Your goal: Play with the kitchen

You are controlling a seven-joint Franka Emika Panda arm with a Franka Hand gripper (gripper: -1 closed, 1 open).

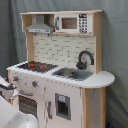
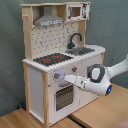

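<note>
Kitchen [image 1: 62,65] stands upright before a grey curtain [image 1: 10,30]; black faucet [image 1: 85,58] arches over the sink [image 1: 73,74] (hob [image 1: 36,65] alongside), microwave [image 1: 74,23] above.

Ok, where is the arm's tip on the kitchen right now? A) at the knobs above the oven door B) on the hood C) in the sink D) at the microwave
A: in the second exterior view the gripper sits at the knobs above the oven door.
</note>
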